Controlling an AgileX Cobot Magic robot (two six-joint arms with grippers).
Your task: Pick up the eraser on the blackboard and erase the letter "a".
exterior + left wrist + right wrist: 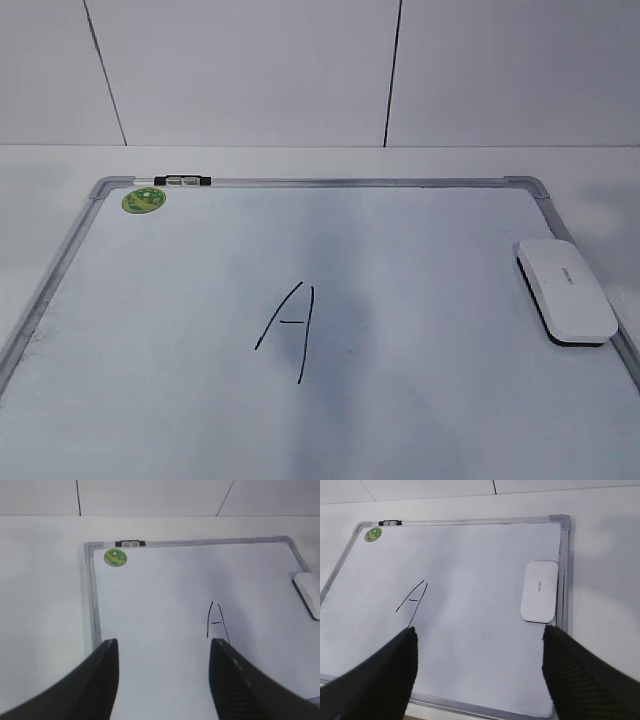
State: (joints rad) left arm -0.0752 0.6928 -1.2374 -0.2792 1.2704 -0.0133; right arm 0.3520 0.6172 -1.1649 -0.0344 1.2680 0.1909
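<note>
White eraser [565,291] sits by blackboard [100,300] edge; both grippers [477,667] [164,672] spread, empty. Risk: off-centre pinch slides it past capital "A" [289,330].

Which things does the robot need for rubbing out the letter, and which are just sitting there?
Needed:
eraser, lying by the board's right edge
blackboard, really a white board
capital letter "A", the only letter on it
both open grippers, left and right

Just there:
green sticker
black-and-white clip on the top frame

One blackboard [60,262], one eraser [565,290], one handwritten letter [288,317], one green sticker [144,200], one black clip [182,181], and two grippers: left [164,680], right [479,672]
</note>
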